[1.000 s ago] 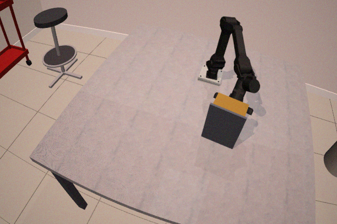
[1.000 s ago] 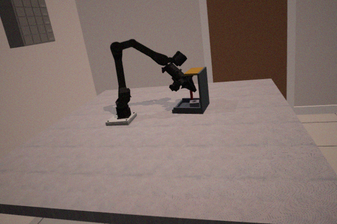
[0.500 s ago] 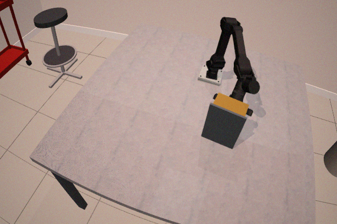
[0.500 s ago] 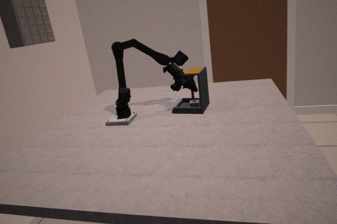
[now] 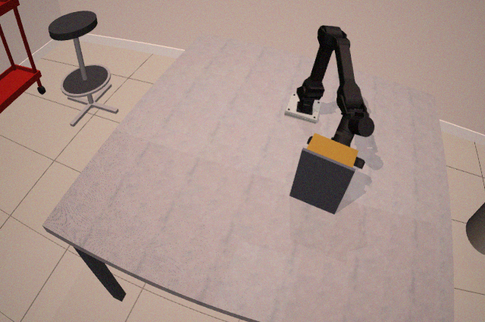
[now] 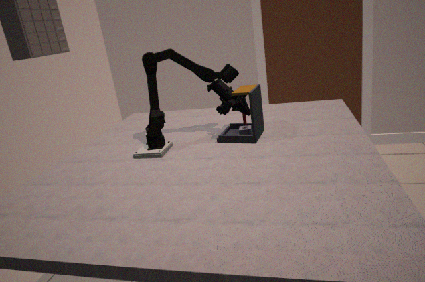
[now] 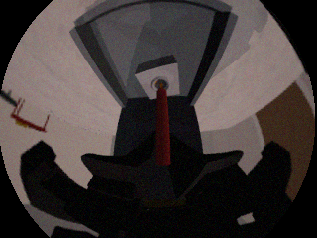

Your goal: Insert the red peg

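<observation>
My gripper (image 6: 248,113) (image 7: 160,133) is shut on the red peg (image 6: 244,119) (image 7: 162,129), below the yellow-orange roof (image 5: 332,150) (image 6: 245,89). The peg points down, upright in the exterior view, with its lower end just above the light block (image 6: 244,130) (image 7: 170,77). In the wrist view the peg's tip is at the near edge of the hole (image 7: 159,84); whether it touches the block I cannot tell. The dark grey box (image 5: 321,181) (image 6: 257,114) (image 7: 119,64) stands with its open front toward the arm. In the top view its back wall and roof hide the peg, block and fingertips.
The roof sits close over the fingers, and the gripper's body leans in at its front edge. The box's tall back wall is just beyond the fingertips. Low walls (image 6: 230,139) edge the box floor. The arm's white base plate (image 5: 302,114) (image 6: 148,154) stands in front of the box.
</observation>
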You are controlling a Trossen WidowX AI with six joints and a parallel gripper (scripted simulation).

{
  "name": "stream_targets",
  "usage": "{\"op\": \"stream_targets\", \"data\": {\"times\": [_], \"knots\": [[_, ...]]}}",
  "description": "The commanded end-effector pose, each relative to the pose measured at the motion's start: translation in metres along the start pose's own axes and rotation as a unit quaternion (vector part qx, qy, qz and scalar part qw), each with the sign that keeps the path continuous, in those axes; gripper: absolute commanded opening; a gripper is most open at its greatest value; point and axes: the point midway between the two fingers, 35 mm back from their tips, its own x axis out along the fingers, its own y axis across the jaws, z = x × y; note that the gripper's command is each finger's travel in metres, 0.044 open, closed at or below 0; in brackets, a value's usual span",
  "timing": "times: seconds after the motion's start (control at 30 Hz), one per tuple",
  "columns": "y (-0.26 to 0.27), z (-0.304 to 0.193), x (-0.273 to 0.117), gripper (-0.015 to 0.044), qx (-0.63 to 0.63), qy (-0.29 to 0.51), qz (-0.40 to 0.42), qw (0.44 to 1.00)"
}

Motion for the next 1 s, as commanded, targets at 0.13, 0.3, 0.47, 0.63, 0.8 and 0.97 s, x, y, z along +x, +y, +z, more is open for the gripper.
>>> {"op": "stream_targets", "data": {"times": [0.13, 0.3, 0.47, 0.63, 0.8, 0.97], "knots": [[0.001, 0.009, 0.005, 0.0, -0.004, -0.003, 0.0, 1.0], [0.003, 0.013, 0.009, 0.0, -0.004, -0.003, 0.0, 1.0], [0.002, 0.018, 0.014, 0.0, -0.004, -0.003, 0.0, 1.0], [0.002, 0.02, 0.017, 0.0, -0.004, -0.003, 0.0, 1.0], [0.002, 0.024, 0.02, 0.0, -0.004, -0.003, 0.0, 1.0], [0.002, 0.025, 0.022, 0.0, -0.004, -0.003, 0.0, 1.0]]}}
